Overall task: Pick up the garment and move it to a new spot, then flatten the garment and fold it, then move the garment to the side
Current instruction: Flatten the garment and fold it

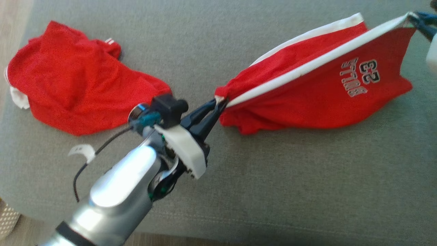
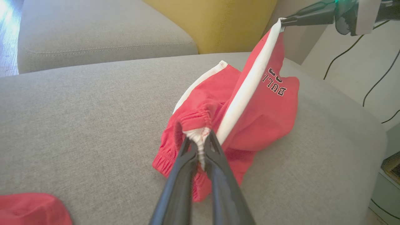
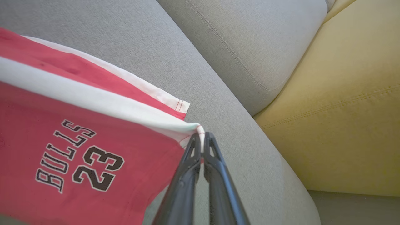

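Observation:
The garment point(image 1: 314, 92) is a pair of red shorts with a white side stripe and the print BULLS 23, stretched between my two grippers above the grey sofa seat. My left gripper point(image 1: 218, 102) is shut on the gathered elastic waistband point(image 2: 198, 131) at the middle of the head view. At the top right, my right gripper point(image 1: 411, 17) is shut on the white hem corner point(image 3: 200, 129). The lower part of the shorts point(image 2: 250, 125) sags onto the cushion. The right gripper point(image 2: 282, 21) also appears at the top of the left wrist view.
A second red garment point(image 1: 75, 89) lies crumpled at the left on the grey sofa seat point(image 1: 273, 177), and its edge point(image 2: 31, 209) is in the left wrist view. A yellow cushion point(image 3: 343, 109) and grey back cushion point(image 3: 250, 40) stand behind. Black cables point(image 2: 375, 78) hang at the right.

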Robot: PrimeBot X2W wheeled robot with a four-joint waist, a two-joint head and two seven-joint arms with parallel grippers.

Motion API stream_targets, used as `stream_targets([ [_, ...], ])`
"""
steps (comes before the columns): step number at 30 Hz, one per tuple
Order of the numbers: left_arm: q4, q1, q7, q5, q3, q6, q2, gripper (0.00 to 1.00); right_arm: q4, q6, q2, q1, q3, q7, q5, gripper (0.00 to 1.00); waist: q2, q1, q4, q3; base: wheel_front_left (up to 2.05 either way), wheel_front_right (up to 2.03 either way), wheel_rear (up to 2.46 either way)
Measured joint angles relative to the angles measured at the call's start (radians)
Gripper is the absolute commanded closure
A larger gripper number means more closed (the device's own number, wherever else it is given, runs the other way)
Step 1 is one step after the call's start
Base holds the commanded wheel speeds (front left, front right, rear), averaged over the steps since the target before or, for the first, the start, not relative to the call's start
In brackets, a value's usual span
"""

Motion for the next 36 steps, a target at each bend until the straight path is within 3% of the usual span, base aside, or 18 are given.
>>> stream_targets([
  [7,0.122,-0.105,-0.011,-0.002,-0.005,-0.022,-0.070,1.00,0.100,0.000,0.043,-0.073,0.033,-0.002,-0.009,1.00,0.0000,0.0001,0.033,0.088,0.00,0.00,0.00],
  [19,0.277,-0.219,-0.075,-0.002,-0.025,-0.046,-0.130,1.00,0.202,0.000,0.077,-0.115,0.050,-0.068,0.024,1.00,0.0000,0.0001,0.056,0.182,0.00,0.00,0.00],
  [20,0.288,-0.222,-0.081,-0.006,-0.024,-0.046,-0.136,0.75,0.212,0.000,0.080,-0.115,0.050,-0.074,0.039,0.91,0.0000,0.0001,0.059,0.183,0.00,0.00,0.00],
  [21,0.295,-0.222,-0.086,-0.009,-0.022,-0.045,-0.141,0.28,0.222,0.000,0.083,-0.115,0.050,-0.086,0.047,0.19,0.0000,-0.0001,0.060,0.184,0.00,0.00,0.00],
  [22,0.302,-0.222,-0.094,-0.009,-0.019,-0.044,-0.145,0.00,0.231,0.000,0.086,-0.115,0.049,-0.102,0.048,0.00,0.0000,-0.0001,0.061,0.186,0.00,0.00,0.00],
  [29,0.347,-0.224,-0.119,-0.009,0.006,-0.038,-0.151,0.00,0.333,0.000,0.131,-0.114,-0.002,-0.199,0.120,0.00,0.0000,-0.0001,0.062,0.168,0.00,0.00,0.00],
  [36,0.346,-0.215,-0.132,-0.019,0.049,-0.015,-0.148,0.00,0.452,0.000,0.174,-0.085,-0.054,-0.313,0.122,0.00,0.0000,-0.0001,0.050,0.114,0.00,0.00,0.00],
])
